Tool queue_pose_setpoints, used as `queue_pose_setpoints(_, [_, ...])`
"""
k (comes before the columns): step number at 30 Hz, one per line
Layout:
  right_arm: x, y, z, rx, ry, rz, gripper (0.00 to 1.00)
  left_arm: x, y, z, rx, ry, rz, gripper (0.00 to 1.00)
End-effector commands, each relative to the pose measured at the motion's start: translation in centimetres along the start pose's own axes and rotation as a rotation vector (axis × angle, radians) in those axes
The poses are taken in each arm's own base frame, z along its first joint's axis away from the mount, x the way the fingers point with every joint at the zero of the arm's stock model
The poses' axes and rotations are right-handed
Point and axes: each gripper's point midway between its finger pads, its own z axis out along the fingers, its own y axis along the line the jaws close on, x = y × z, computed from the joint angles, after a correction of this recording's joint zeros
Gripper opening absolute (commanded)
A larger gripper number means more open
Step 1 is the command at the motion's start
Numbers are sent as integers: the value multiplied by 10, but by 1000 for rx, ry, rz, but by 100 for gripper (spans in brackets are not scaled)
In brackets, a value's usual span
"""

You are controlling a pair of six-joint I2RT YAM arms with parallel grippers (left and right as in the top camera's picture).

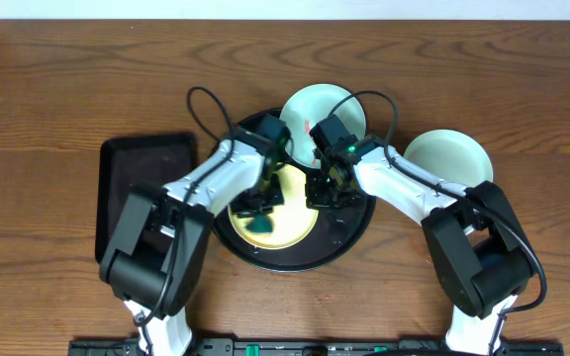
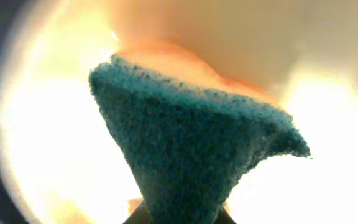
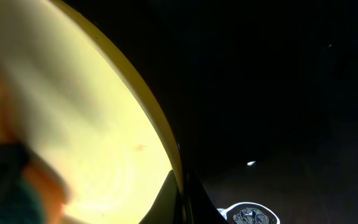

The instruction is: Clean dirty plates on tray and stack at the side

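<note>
The tray [image 1: 349,232] sits mid-desk [image 1: 47,99] with the yellow plate [image 1: 290,222] lying in its left half, so a black crescent of tray floor shows along the right and near rim. The left tool [image 1: 258,206] points down over the plate and is clamped on a sponge [image 1: 262,227]. In the left wrist view the sponge's green face fans out wide from the pinch, its orange backing shows along the top edge, and it presses on the plate's pale floor. The right tool [image 1: 323,191] is at the plate's right edge. The right wrist view shows its fingertips nearly together, with the plate's thin rim running in between them, one tip on the yellow side and one over the black tray. A mint plate [image 1: 325,109] with a small red mark overlaps the tray's far rim, just behind both wrists. A second mint plate [image 1: 448,158] lies on the wood to the right, apart from the tray, with a strip of desk between them. A small tray [image 1: 142,178] lies to the left, close under the left arm
</note>
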Motion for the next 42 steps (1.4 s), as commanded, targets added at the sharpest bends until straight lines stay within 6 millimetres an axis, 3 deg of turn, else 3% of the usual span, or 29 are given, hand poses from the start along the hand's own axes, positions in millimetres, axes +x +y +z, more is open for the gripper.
queue_pose_setpoints(1, [-2, -9, 7, 30, 8, -7, 1, 10, -22, 7, 63, 19, 76, 7])
queue_pose_setpoints(6, [-2, -8, 7, 29, 8, -7, 1, -17, -23, 5, 94, -70, 45, 7])
queue_pose_setpoints(11, [-1, -8, 7, 26, 11, -7, 1, -60, 14, 1, 2, -201, -48, 7])
queue_pose_setpoints(15, [-1, -8, 7, 26, 10, -7, 1, -77, 42, -7, -34, -220, -125, 7])
queue_pose_setpoints(21, [-1, -8, 7, 27, 9, -7, 1, -87, 73, -52, -29, -232, -217, 8])
queue_pose_setpoints(28, [-4, -4, 3, 17, 2, -66, 1, -72, 103, -124, 2, -309, -198, 7])
queue_pose_setpoints(31, [-10, 2, -11, 14, -33, -153, 1, -62, 116, -154, 23, -367, -210, 7])
queue_pose_setpoints(35, [-22, 1, -39, 87, -133, -216, 1, -60, 127, -176, 45, -435, -237, 7])
queue_pose_setpoints(42, [-32, 12, -110, 240, -389, -354, 1, -62, 132, -172, 31, -426, -250, 7])
